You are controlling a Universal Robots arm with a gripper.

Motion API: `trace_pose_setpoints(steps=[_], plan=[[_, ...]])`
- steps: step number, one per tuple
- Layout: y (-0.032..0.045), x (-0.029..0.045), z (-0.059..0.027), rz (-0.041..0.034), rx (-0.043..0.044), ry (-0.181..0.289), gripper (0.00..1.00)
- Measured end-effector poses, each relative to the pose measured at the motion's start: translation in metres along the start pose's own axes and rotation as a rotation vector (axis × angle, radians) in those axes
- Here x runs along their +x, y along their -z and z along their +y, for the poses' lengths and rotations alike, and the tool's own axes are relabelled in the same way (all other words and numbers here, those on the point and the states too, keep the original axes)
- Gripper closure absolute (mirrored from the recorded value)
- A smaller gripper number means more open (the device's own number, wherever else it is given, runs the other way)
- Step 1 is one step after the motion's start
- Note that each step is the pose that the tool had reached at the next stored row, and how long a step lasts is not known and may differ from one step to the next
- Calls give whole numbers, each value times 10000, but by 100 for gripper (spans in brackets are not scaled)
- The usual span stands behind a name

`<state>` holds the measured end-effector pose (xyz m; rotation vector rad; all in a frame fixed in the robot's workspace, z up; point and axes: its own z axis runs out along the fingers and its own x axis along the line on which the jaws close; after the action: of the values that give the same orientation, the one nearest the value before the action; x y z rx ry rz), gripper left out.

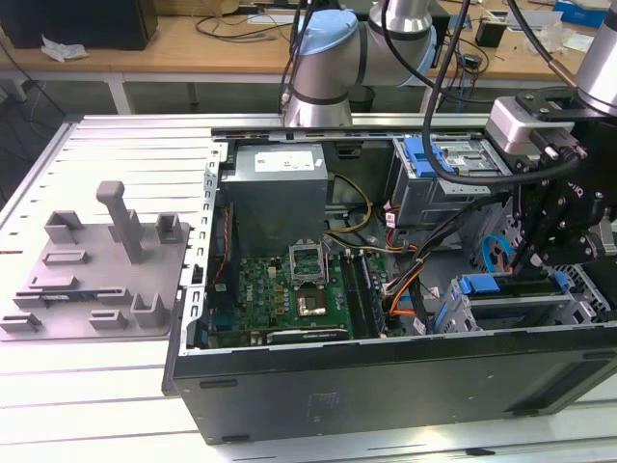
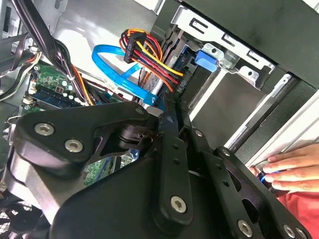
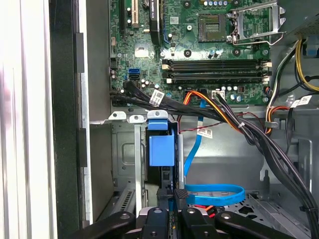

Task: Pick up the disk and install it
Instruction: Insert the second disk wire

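The disk (image 3: 162,149) stands on edge in the metal drive cage (image 3: 124,164) at the case's front corner, its blue rail facing the first wrist camera. In the exterior view the disk (image 1: 511,286) shows as a dark strip with a blue end, in the cage at the exterior view's lower right. My gripper (image 3: 172,191) hangs right over it with the fingers close together on the disk's thin edge. The gripper (image 1: 528,260) reaches down into the open case from the black wrist above. In the second wrist view the gripper (image 2: 167,107) points at the cables beside the cage.
A blue data cable (image 3: 209,191) and a bundle of power wires (image 2: 149,55) lie close to the cage. The motherboard (image 1: 289,289), grey power-supply box (image 1: 280,188) and a second cage with a blue latch (image 1: 424,154) fill the case. A hand (image 2: 291,167) rests outside the case wall.
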<state>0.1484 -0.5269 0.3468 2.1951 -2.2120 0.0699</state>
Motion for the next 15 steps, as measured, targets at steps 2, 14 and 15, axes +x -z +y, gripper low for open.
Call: trace_pose_setpoints(steps=[2, 14, 15], plan=[[1, 0, 0, 3, 0, 0, 84], [-17, -1, 1, 3, 0, -1, 84], [-21, -1, 1, 3, 0, 0, 84]])
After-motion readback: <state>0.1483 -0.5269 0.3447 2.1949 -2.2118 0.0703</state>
